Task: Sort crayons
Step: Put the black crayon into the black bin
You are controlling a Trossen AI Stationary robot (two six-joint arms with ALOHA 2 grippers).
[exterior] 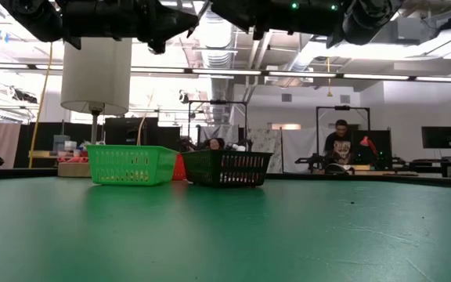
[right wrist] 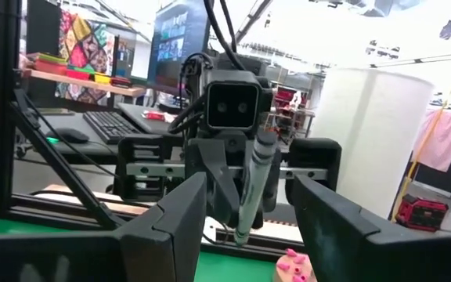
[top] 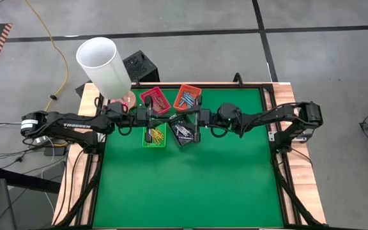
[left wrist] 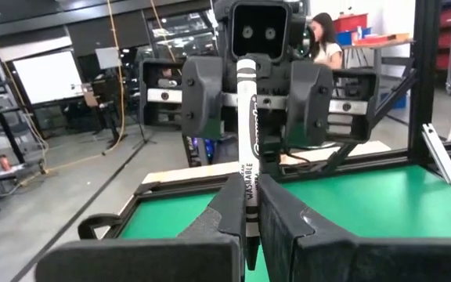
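You have a grey crayon (left wrist: 246, 164) clamped upright in the left end effector (left wrist: 249, 205), its fingers closed on it. Facing it, just beyond the crayon's tip, the right end effector (right wrist: 245, 215) stands with fingers half open and not yet closed on the crayon. Both hang above the table (top: 190, 185), over the four trays: beneath them the green tray (top: 154, 136) and black tray (top: 184, 131), just behind, the red tray (top: 154, 99) and orange tray (top: 188, 97), each holding crayons. A white cylinder (top: 103, 67) stands behind the left end effector.
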